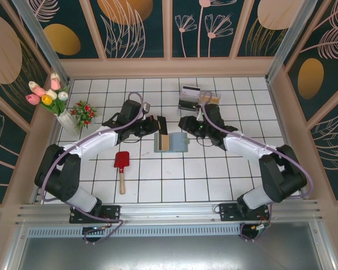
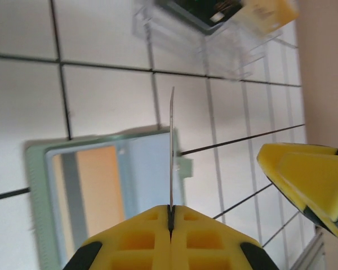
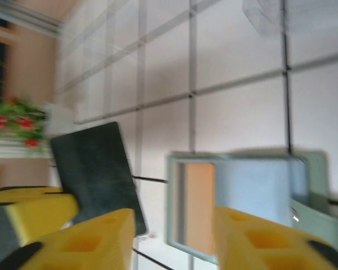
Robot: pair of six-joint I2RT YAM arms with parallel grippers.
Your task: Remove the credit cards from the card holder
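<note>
One dark card (image 3: 96,169) is pinched in the left gripper (image 2: 170,209), the right gripper (image 3: 174,225) hangs with jaws apart over the card holder (image 1: 180,143) in the middle of the top view, and I think the tan card (image 2: 98,185) inside comes next.

Floor (image 1: 174,185): white square tiles with dark grout lines, evenly lit. Walls (image 1: 138,28) on the far, left and right sides were dark teal panels painted with gold ovals and pale pink leaf and flower outlines, set in tan frames. An aluminium rail (image 1: 169,212) ran along the near edge.
</note>
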